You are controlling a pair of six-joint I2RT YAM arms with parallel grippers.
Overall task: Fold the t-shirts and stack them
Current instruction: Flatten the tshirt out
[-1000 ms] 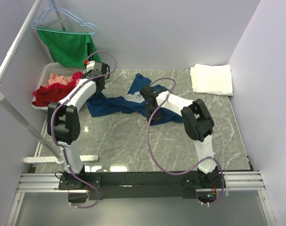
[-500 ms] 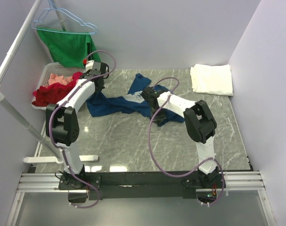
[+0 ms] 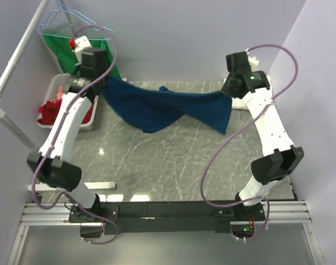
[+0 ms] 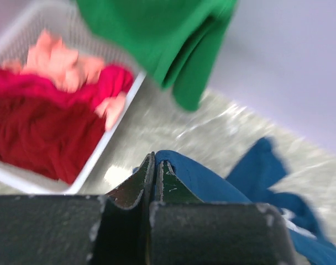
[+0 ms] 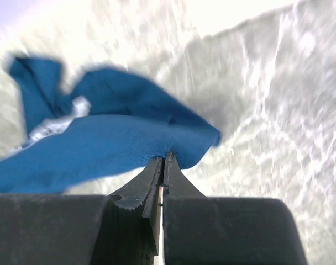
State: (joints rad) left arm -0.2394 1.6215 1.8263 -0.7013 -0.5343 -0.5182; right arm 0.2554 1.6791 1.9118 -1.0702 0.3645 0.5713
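wrist views: blurred (both) | basket (image 4: 90, 156): cut off at left | navy t-shirt (image 3: 157, 107): front or back unclear

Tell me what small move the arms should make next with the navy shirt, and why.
Probably keep raising both arms together and draw them apart, to stretch the shirt. The left claw and right claw are each shut on an edge of the navy t-shirt, which hangs spread between them, sagging midway, so lifting it higher and pulling it taut seems next.
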